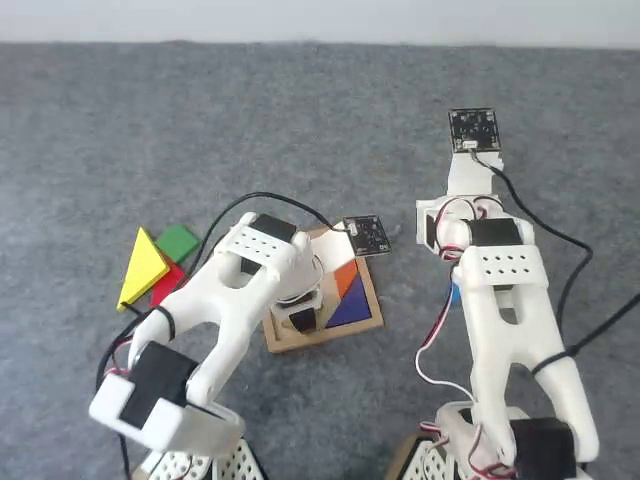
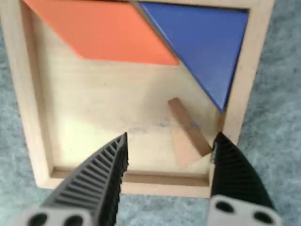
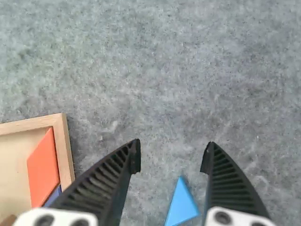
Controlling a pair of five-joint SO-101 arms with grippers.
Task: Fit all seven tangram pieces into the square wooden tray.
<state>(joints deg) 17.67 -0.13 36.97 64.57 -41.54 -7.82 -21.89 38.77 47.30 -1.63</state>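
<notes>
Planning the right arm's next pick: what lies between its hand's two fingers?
A small light-blue triangle on grey carpet, between the fingers of the open right hand, in the right wrist view.

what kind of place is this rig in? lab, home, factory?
Likely a tabletop robot-learning bench, not a factory: grey carpet-like mat over the table, white plastic left arm and right arm side by side, square wooden tray holding an orange parallelogram piece.
</notes>
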